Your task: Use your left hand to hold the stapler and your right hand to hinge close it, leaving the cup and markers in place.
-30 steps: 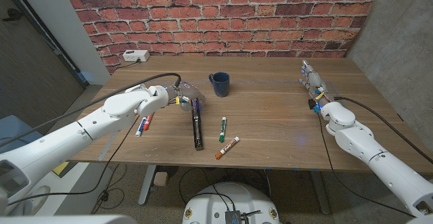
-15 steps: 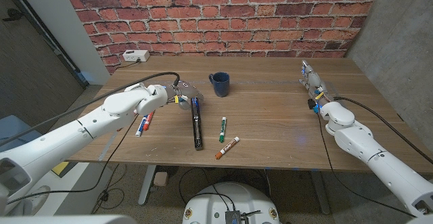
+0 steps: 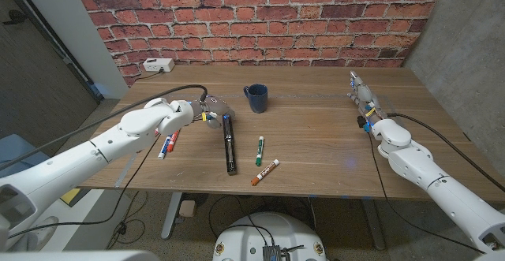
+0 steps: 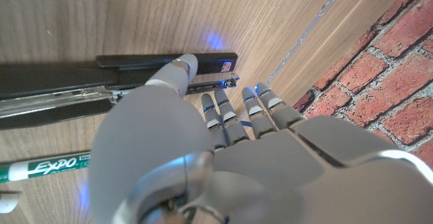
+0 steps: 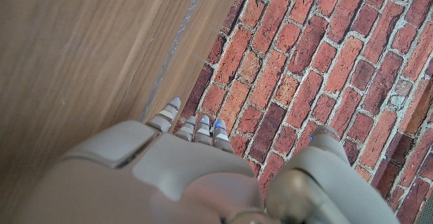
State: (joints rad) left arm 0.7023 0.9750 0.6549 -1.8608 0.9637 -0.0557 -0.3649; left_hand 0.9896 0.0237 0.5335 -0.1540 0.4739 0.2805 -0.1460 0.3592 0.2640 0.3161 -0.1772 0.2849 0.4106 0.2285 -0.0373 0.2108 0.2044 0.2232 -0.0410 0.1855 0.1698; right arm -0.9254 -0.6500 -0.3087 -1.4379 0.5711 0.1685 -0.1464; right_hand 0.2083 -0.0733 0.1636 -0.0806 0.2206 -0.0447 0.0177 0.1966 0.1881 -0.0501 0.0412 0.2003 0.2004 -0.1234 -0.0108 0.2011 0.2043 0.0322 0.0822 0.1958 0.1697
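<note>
Left hand (image 3: 207, 111) sits at the far end of the stapler (image 3: 228, 144), fingers apart and holding nothing; in the left wrist view one fingertip (image 4: 181, 66) is over the stapler's black top arm, touching or just above, can't tell which. Stapler lies opened out flat and long on the bench (image 3: 316, 147), between the blue-and-red marker pair (image 3: 167, 143) on the left-arm side and the green marker (image 3: 259, 150) and orange marker (image 3: 265, 172) on the other side. Step in hand looks like securing the stapler: best to press down on the base part near the hinge, not the lid arm, so the right hand can swing the lid over. Right hand (image 3: 364, 97) stands well apart from the stapler, by the bench's right edge, fingers extended, nothing held. Cup (image 3: 256, 98) is just beyond the stapler's far end, so keep left fingers low and clear of it. Open bench lies between stapler and right hand; the green marker beside the stapler is the thing to avoid on approach.
</note>
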